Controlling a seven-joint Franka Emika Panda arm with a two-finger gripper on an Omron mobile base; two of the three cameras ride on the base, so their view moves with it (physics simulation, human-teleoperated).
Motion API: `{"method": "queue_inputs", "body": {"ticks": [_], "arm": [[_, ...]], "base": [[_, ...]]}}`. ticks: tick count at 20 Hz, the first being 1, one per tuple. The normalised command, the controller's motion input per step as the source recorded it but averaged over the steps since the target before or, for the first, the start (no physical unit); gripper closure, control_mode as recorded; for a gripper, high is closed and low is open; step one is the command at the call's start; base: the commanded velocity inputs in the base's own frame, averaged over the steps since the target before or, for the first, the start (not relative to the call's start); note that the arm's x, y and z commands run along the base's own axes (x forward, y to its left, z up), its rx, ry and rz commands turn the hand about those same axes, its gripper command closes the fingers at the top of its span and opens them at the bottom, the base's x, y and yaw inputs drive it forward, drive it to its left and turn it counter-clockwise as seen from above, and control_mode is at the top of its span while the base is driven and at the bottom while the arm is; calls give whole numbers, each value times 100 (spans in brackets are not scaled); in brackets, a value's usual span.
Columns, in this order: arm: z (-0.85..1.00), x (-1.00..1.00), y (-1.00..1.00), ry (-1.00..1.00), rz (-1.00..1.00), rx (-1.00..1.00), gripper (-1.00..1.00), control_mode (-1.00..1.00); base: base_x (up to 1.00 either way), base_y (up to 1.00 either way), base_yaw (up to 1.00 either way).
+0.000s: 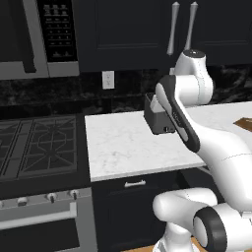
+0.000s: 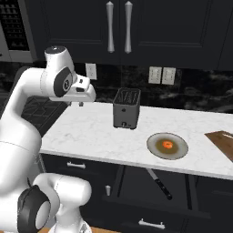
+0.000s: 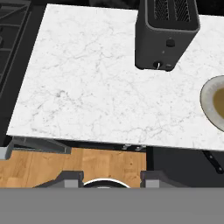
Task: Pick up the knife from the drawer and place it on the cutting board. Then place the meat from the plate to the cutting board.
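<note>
One toaster (image 2: 126, 108) stands on the white counter (image 2: 95, 132). Right of the toaster lies one plate (image 2: 167, 146) bearing one lump of meat (image 2: 167, 145); further right, one cutting board (image 2: 223, 142) at the counter's end. Below the plate, one knife (image 2: 159, 182) lies in the open drawer (image 2: 150, 200). One gripper (image 3: 110, 180) hangs raised, left of the toaster; its jaws are parted

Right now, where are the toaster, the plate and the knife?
Toaster (image 2: 126, 109): right base view, on its front face.
Plate (image 2: 178, 148): right base view, on its pale rim.
Knife (image 2: 163, 187): right base view, on its dark handle, in the open drawer.
</note>
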Motion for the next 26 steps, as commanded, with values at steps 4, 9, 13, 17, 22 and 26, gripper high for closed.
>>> {"method": "queue_inputs", "body": {"ticks": [4,9,13,17,22,26], "arm": [[0,0,0,0,0,0,-100,100],[0,0,0,0,0,0,-100,100],[0,0,0,0,0,0,-100,100],[0,0,0,0,0,0,-100,100],[0,0,0,0,0,0,-100,100],[0,0,0,0,0,0,-100,100]], "base": [[0,0,0],[-3,0,0],[-56,0,-2],[-98,0,0],[-47,-23,0],[4,-79,12]]}}
